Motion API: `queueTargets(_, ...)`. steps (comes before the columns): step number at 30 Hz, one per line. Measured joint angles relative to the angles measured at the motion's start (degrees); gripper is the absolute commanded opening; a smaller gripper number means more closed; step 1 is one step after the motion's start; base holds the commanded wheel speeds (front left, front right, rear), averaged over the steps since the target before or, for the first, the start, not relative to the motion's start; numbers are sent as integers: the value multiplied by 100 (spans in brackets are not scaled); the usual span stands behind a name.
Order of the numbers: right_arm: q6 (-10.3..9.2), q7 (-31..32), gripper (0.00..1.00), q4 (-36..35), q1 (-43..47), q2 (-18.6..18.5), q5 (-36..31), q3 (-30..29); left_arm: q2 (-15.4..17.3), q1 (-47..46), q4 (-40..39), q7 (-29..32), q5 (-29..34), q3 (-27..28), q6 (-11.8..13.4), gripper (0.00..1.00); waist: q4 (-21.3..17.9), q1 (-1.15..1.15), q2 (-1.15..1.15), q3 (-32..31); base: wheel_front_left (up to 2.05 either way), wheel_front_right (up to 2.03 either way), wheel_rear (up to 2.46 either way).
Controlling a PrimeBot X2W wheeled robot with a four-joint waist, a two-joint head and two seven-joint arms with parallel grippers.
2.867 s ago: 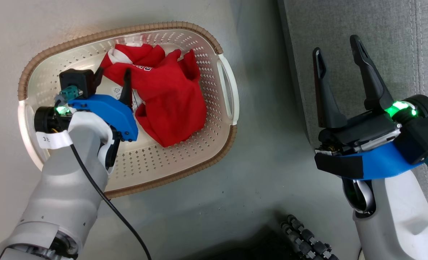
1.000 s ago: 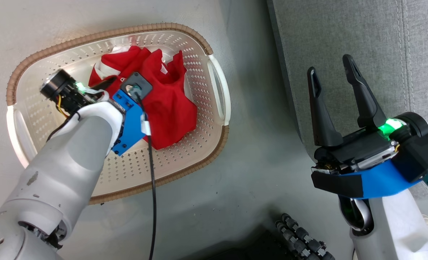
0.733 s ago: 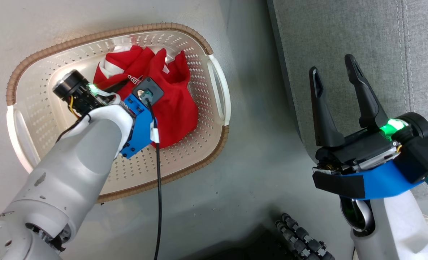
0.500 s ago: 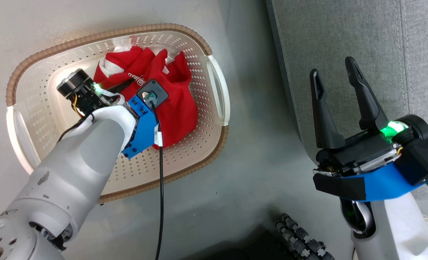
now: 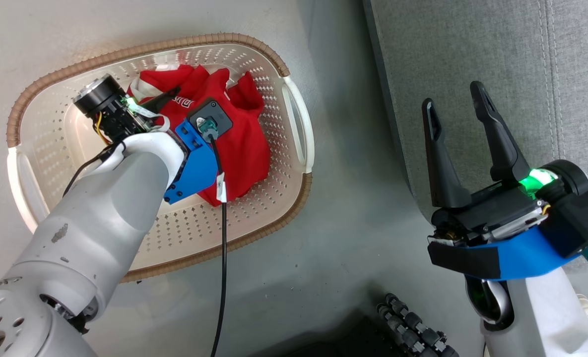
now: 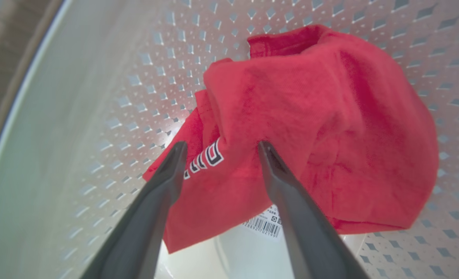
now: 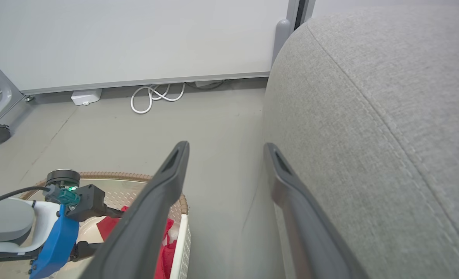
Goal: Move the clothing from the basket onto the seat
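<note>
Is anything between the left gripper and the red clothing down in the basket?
Nothing visible. In the left wrist view the left gripper is open inside the basket, its fingertips right over a fold of the clothing with bare red fabric between them. Whether they touch it I cannot tell.

Left gripper (image 6: pixel 221 150) angled down, jaws spread wide, gripping nothing; right gripper (image 5: pixel 451 111) held nearly level, jaws apart, empty.

We are seeing soft matt red cloth in the clothing (image 6: pixel 310 116) at the smooth dark plastic tips of our left gripper (image 6: pixel 221 145), glossy perforated plastic of the basket (image 6: pixel 97 97) surrounding it, rough grey woven fabric of the seat (image 7: pixel 368 97) beside our right gripper (image 7: pixel 226 146).
</note>
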Motion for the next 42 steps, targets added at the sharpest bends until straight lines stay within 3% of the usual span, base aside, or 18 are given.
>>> queueTargets(7,0,-1,100,-70,119,0,-68,31,-23,45,57,18,-5,-34,-63,100,43,0,0,-24,10,10,10)
queueTargets(8,0,-1,100,-83,122,0,-79,29,-22,64,69,18,-37,-33,-67,25,60,0,0,-24,5,5,5)
queueTargets(9,0,-1,100,-99,127,0,-84,24,-19,70,77,18,-43,-35,-82,0,76,0,0,-21,2,2,2)
queueTargets(30,0,-1,100,-32,-159,0,-91,210,54,70,118,-141,-388,-55,-176,0,148,0,0,-134,0,0,0)
queueTargets(42,0,-2,100,493,-298,4,-330,189,-253,725,127,-657,-811,143,-177,0,402,0,0,-1069,0,0,0)
